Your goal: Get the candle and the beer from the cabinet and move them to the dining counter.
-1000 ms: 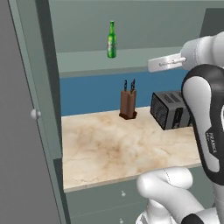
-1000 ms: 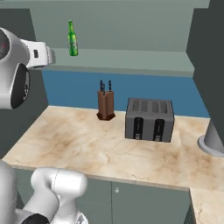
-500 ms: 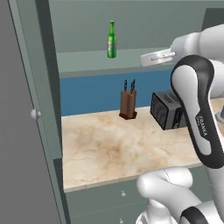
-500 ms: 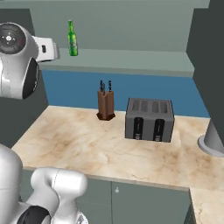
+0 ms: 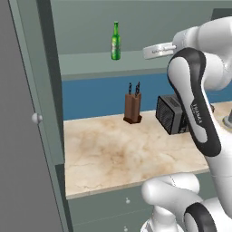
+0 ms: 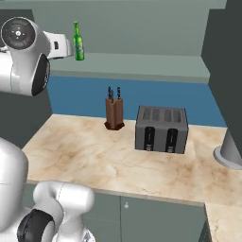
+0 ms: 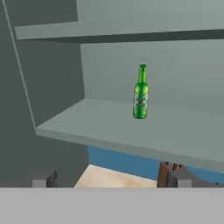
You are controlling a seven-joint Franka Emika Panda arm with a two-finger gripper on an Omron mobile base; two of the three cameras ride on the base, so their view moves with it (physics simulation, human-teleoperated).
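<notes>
The cabinet (image 7: 52,78) stands open, its door (image 5: 27,136) swung out at the left edge of the left base view. The beer (image 7: 140,92) stands upright on the lower shelf (image 7: 131,131) inside the cabinet, well back from the front edge and apart from the side wall; it is a slim green bottle with a long neck. A second shelf (image 7: 109,31) runs above the bottle, and its underside shows in the hand view. The same bottle (image 5: 116,41) appears in the left base view above the knife block (image 5: 132,108), and in the right base view (image 6: 78,42) just beside the white arm's wrist (image 6: 28,47). The tool (image 7: 109,179) is released, jaws spread wide, with one dark finger tip (image 7: 41,179) at the lower left and the other at the lower right of the hand view; nothing sits between them. The tool is level with the lower shelf and faces the bottle from in front of the cabinet, apart from it. Below the cabinet, the marble table (image 6: 94,156) carries the knife block (image 6: 113,113), with knife handles protruding from its top, and a dark toaster (image 6: 161,128) with four slots, standing near each other but not touching. A grey rounded object (image 6: 229,151) rests at the right edge of the table; its identity cannot be determined from this partial view.
</notes>
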